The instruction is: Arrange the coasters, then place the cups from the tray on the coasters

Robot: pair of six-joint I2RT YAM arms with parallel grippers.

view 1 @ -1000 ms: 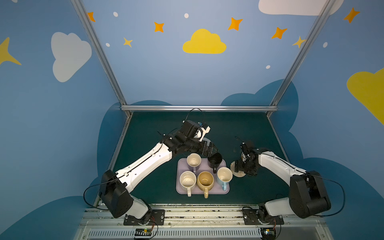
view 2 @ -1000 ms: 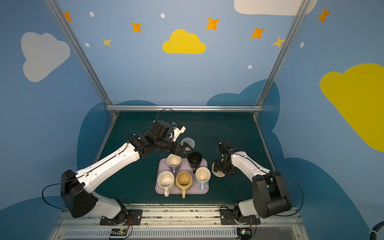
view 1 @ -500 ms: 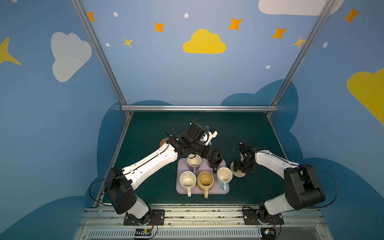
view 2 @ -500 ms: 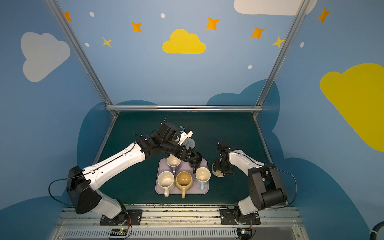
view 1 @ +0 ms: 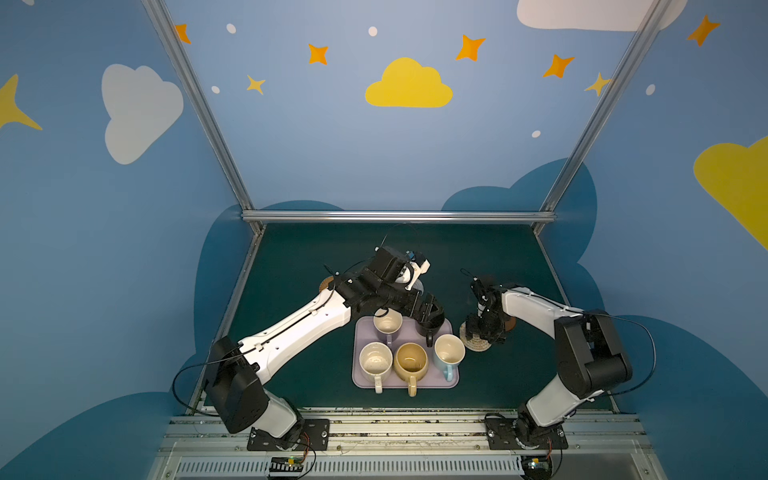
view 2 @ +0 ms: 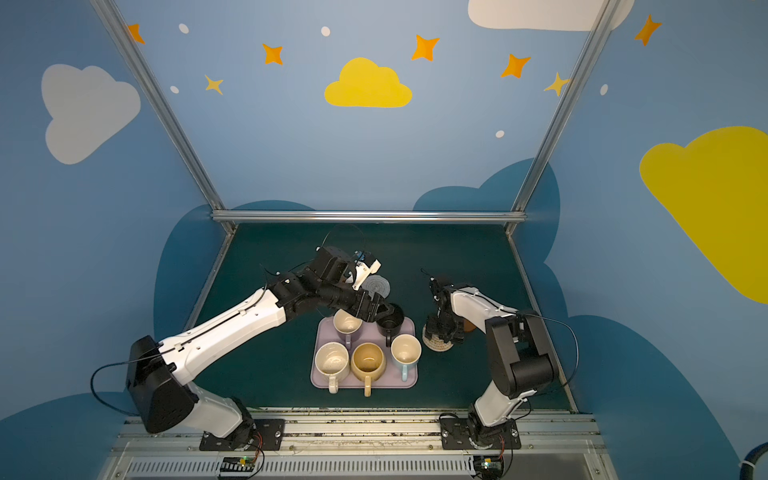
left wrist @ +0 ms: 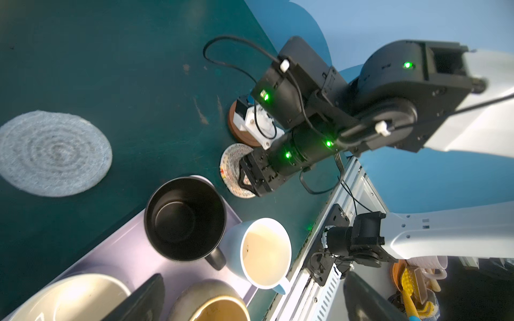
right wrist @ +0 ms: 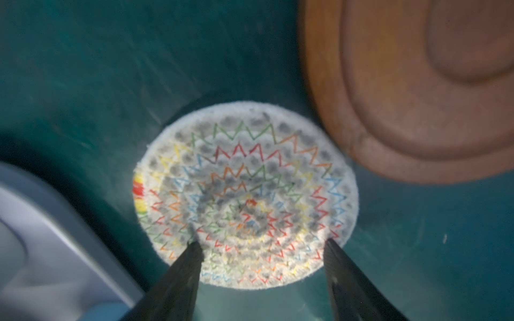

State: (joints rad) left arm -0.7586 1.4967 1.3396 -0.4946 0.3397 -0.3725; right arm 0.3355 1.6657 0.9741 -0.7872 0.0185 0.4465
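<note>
Blue walls (view 1: pixel 374 158) painted with white and yellow clouds (view 1: pixel 408 85) and orange stars (view 1: pixel 470 48), aluminium frame posts (view 1: pixel 199 108) at the corners, dark green counter (view 1: pixel 478 249)

A lilac tray (view 2: pixel 350 384) holds five mugs: lavender mug (view 2: pixel 347 322) and black mug (view 2: pixel 391 321) behind, cream mug (view 2: pixel 331 362), mustard mug (view 2: pixel 368 360) and light blue mug (view 2: pixel 406 351) in front. The left gripper (view 2: pixel 383 311) hangs at the black mug's rim, near a grey coaster (view 2: pixel 377 286). The right gripper (view 2: pixel 442 330) points down onto a beige coaster (view 2: pixel 435 345) just beside the tray, with a brown coaster (view 2: pixel 470 326) partly hidden beyond.
</note>
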